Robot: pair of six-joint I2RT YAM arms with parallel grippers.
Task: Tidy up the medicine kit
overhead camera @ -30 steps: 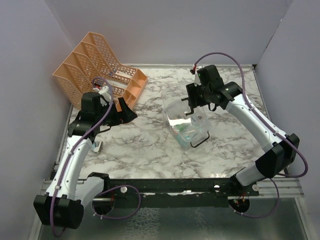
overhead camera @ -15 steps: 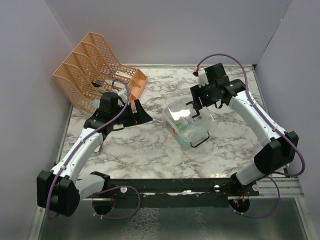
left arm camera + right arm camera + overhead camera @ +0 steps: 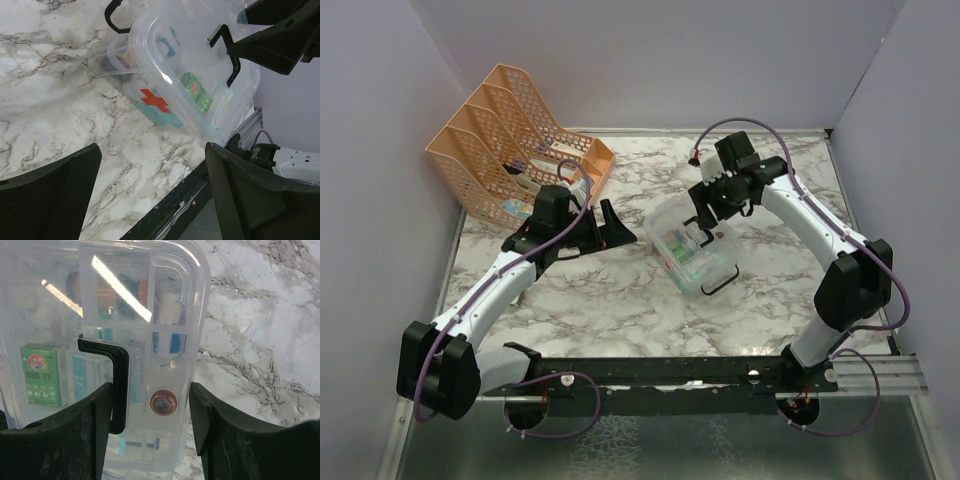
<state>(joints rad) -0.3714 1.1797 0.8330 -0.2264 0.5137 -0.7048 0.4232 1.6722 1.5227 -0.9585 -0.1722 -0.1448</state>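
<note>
We find the medicine kit [image 3: 698, 255] sitting on the marble-patterned counter [image 3: 620, 300], right of centre and turned at a slant to the counter's edges. The left wrist view shows its red cross [image 3: 155, 100] on the side wall. The right claw [image 3: 703, 222] hangs directly over the kit's clear lid [image 3: 170, 300], pointing down at it. Its two fingers [image 3: 60, 435] stand apart and nothing is pinched between them. The lid's black handle [image 3: 119, 390] lies just beside the inner edge of one finger, but we cannot tell whether the two touch. Through the lid we make out a green box labelled WIND OIL [image 3: 42, 375] and a small round tin [image 3: 163, 402], with other items too blurred to name. From the left wrist view the lid looks slightly tilted against the base, and we cannot say whether it is fully seated. The left claw [image 3: 620, 232] is released, its jaws spread wide and holding nothing. It hovers well above the counter to the left of the kit, facing it and clearly apart from it. The peach mesh rack [image 3: 500, 130] stands at the far left corner of the counter, behind the left arm and well apart from the kit.
</note>
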